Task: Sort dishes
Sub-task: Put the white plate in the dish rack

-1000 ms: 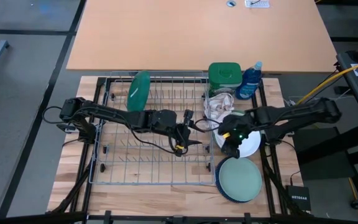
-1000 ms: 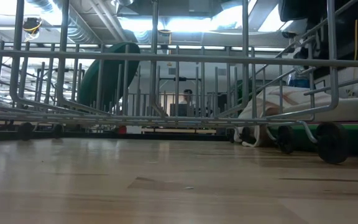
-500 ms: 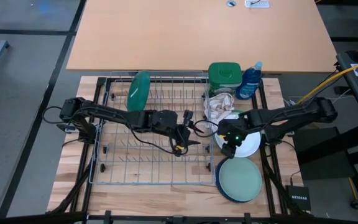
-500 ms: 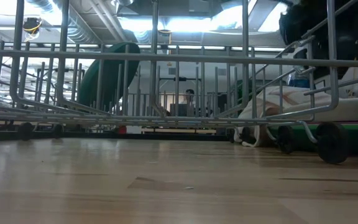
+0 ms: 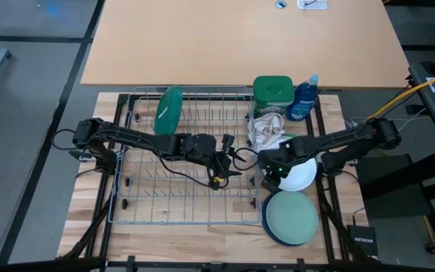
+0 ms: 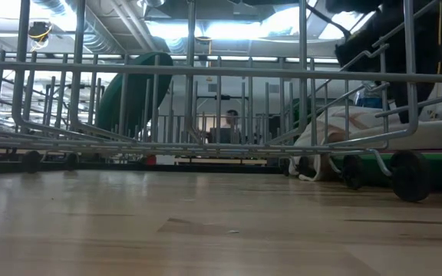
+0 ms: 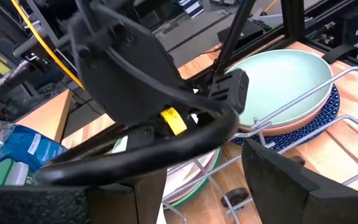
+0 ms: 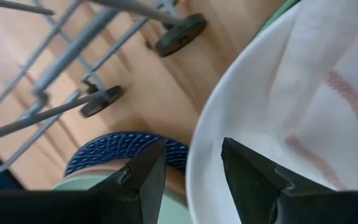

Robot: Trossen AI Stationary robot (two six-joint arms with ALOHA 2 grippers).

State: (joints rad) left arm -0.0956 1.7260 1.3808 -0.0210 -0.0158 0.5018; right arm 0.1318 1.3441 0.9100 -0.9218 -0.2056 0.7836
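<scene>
Now your right gripper (image 5: 272,171), jaws apart and empty, hangs over the rack-side rim of the round white plate (image 5: 302,178) just beside the wire dish rack (image 5: 187,219); the left gripper (image 5: 236,164), open above that rack, is farther off.

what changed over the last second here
The right claw slid across the white plate toward the rack, reaching the plate's rack-side rim, and its fingers opened; it holds nothing. The left claw stayed open over the rack. The dark green plate standing in the rack, the pale teal plate, the cloth and the tub did not move.
</scene>
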